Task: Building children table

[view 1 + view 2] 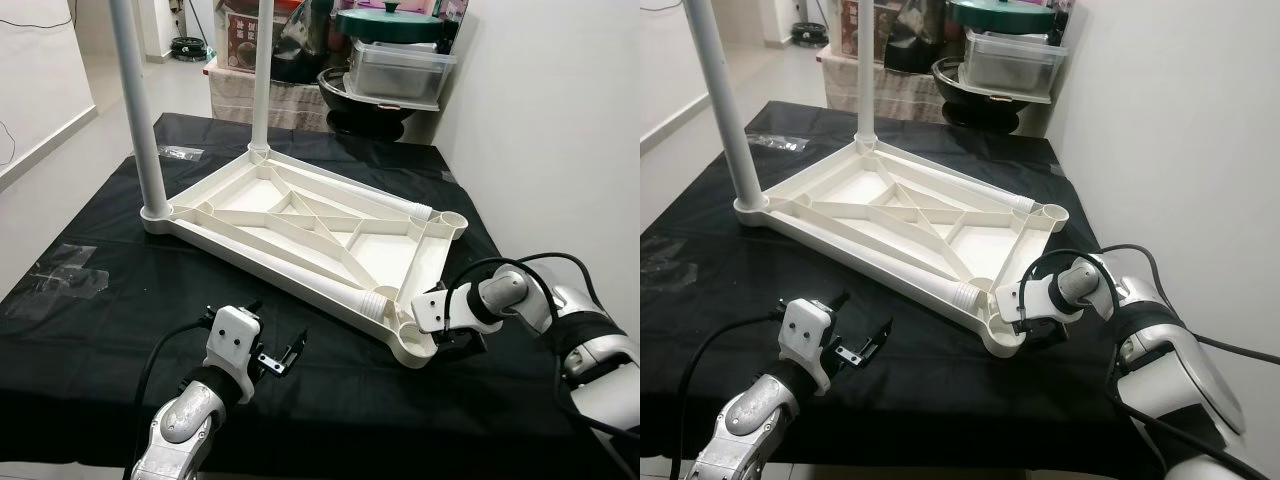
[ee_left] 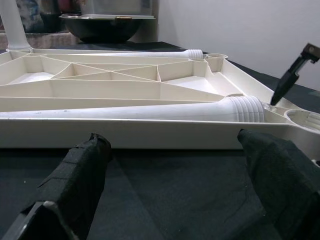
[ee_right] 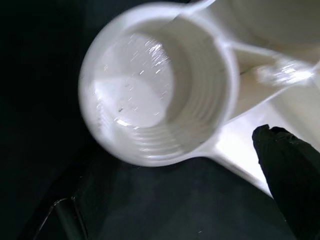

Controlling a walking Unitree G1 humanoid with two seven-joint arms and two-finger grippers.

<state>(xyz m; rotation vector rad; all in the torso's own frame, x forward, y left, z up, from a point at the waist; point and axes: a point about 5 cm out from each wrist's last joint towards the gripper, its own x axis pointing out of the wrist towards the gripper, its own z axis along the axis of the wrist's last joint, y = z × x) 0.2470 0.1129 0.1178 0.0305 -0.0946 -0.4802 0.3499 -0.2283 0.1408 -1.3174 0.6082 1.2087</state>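
- Upside-down white tabletop [image 1: 300, 225] on the black-draped desk [image 1: 80, 330], ribbed underside up, long axis running from far-left to near-right.
- Two legs already upright in the far sockets: one at the far-left corner [image 1: 135, 100], one at the far corner [image 1: 262, 75].
- Two loose legs lying flat inside the frame along its long sides: near leg [image 1: 290, 265] with its threaded end toward the near-right corner, far leg [image 1: 350, 190] with its threaded end toward the far-right corner.
- Empty threaded socket [image 3: 160, 85] at the near-right corner, directly under the right claw [image 1: 447, 335].
- Right claw hovering at that corner, looking straight down into the socket; fingers apart, gripping nothing, one on either side of the socket rim.
- Left claw [image 1: 268, 355] low over the cloth, just in front of the tabletop's near long edge, fingers [image 2: 75, 175] spread wide and empty, pointing across the frame.
- Near leg's threaded end [image 2: 245, 107] lying just beyond that edge, right of the left claw's line of aim and just beside the empty socket.
- Probably the right arm closer to that leg's end and to the socket; left arm better placed for the leg's middle.
- Likely next need: lifting the near leg, swinging its long axis from flat to upright, threaded end down over the near-right socket.
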